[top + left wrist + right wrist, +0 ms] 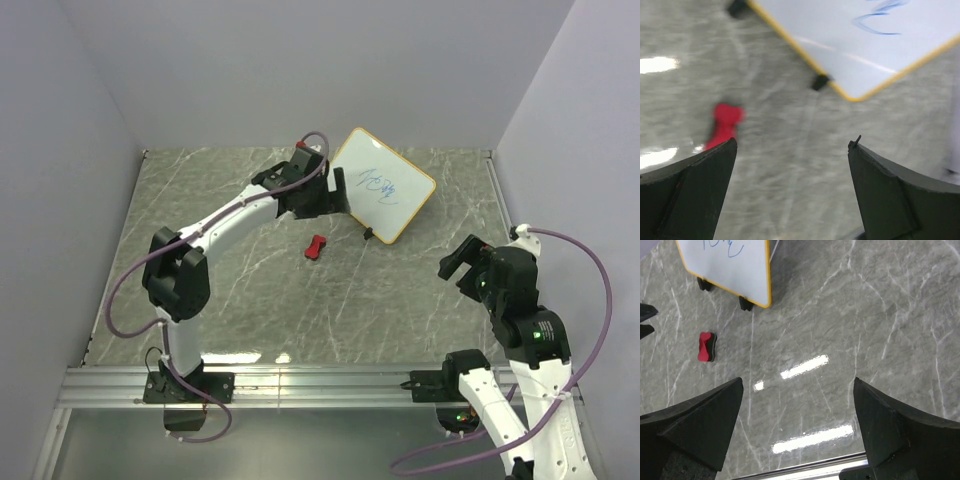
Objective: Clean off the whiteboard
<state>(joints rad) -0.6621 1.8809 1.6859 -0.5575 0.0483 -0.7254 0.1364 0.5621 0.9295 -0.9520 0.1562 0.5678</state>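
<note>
Whiteboard (pixel 383 197), one (blue marks (pixel 378 185), perhaps writing); red eraser (pixel 316 247), one.

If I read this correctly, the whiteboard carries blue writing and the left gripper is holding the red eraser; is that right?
Not quite: the whiteboard does carry blue writing, but the left gripper is open and empty; the red eraser lies on the table, as the left wrist view shows.
</note>
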